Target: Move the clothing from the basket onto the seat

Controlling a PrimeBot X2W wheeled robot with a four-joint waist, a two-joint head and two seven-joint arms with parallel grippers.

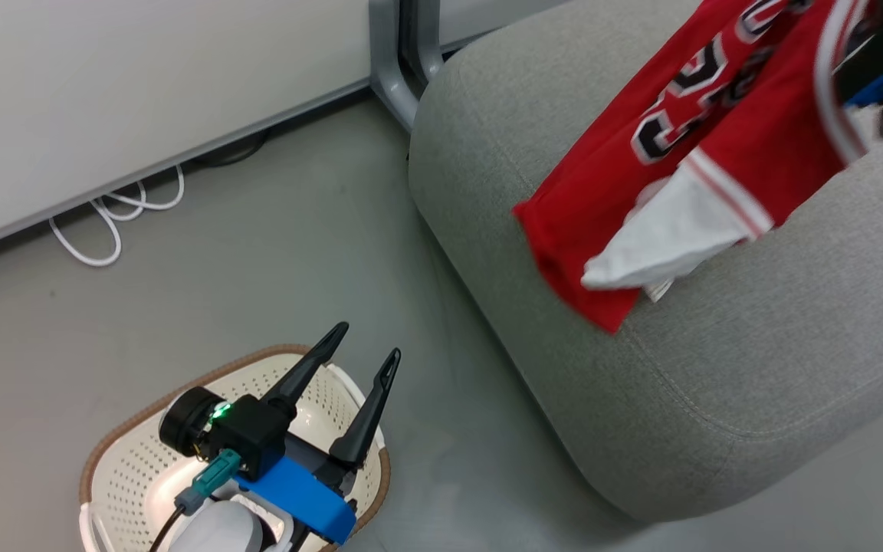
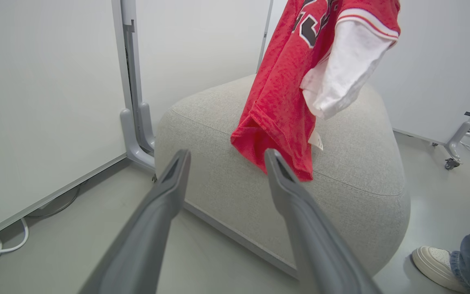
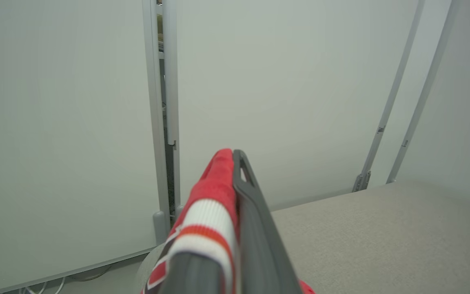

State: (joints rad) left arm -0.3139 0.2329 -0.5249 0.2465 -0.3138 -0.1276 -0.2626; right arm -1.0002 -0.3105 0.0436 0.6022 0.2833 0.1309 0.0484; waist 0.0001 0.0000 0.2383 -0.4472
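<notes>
Upper clothing (image 1: 602,192) past the frame edge; basket (image 1: 123,471) partly behind left fingers (image 1: 369,408).

Bright, even light; soft shadows.

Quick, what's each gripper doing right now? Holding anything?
Left gripper: open, holding nothing, above the basket.
Right gripper: closed on the red clothing, over the seat.

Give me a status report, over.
Left gripper open above basket. Right gripper shut on clothing, hanging over seat. Person's shoe beside seat.
</notes>
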